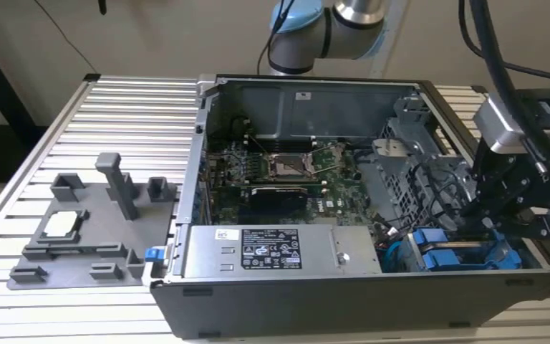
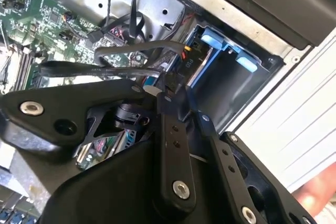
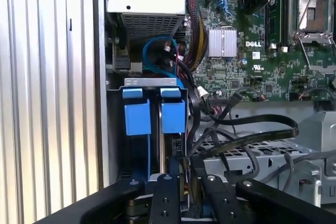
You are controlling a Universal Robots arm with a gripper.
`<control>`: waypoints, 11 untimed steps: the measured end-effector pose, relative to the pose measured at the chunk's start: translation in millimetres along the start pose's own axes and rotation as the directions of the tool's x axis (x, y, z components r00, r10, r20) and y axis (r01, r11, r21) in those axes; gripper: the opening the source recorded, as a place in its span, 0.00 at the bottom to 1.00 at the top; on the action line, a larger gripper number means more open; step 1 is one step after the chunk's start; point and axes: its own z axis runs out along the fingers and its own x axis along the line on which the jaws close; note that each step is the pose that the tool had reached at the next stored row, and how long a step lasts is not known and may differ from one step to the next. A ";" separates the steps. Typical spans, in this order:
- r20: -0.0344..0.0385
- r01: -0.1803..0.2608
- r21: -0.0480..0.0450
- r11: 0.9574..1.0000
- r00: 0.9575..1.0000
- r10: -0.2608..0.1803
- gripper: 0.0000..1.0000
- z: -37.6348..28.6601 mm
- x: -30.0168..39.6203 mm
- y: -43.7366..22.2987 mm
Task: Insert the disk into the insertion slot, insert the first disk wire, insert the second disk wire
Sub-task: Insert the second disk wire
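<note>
Black gripper (image 3: 184, 167): nearest in both wrist views, with its tips drawn narrow and close together just above the drive bay. Whether they pinch a wire end is too hidden to tell.
Black wires (image 3: 252, 135): they loop loosely right beside the tips. My judgement is that a slack loop could snag on a finger, or a connector could meet its port at a slant and jam.
Blue-framed disk (image 3: 173, 116): it sits upright in its slot, directly under the gripper. Its two blue tabs stand side by side.
Bay risk: the two blue tabs belong to one disk frame and stand close together. A small sideways error could push against a tab or scrape the metal cage.
Green motherboard (image 3: 236, 66): it lies beyond the bay and carries white printed marks, which are left unread here.
Power supply (image 1: 266, 251): in the exterior view it bears a dark printed label with a small pale sticker beside it.
Grey fixture tray (image 1: 74, 244): it lies well apart, outside the case on the exterior view's left.
</note>
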 end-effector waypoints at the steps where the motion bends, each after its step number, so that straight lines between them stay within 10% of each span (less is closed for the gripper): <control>1: 0.000 0.000 0.000 1.000 1.000 0.000 0.24 -4.3 -0.6 0.1; 8: 0.000 0.000 0.000 1.000 1.000 0.000 0.24 -35.7 -5.0 0.5; 11: 0.000 0.000 0.000 1.000 1.000 0.000 0.24 -37.0 -5.2 0.5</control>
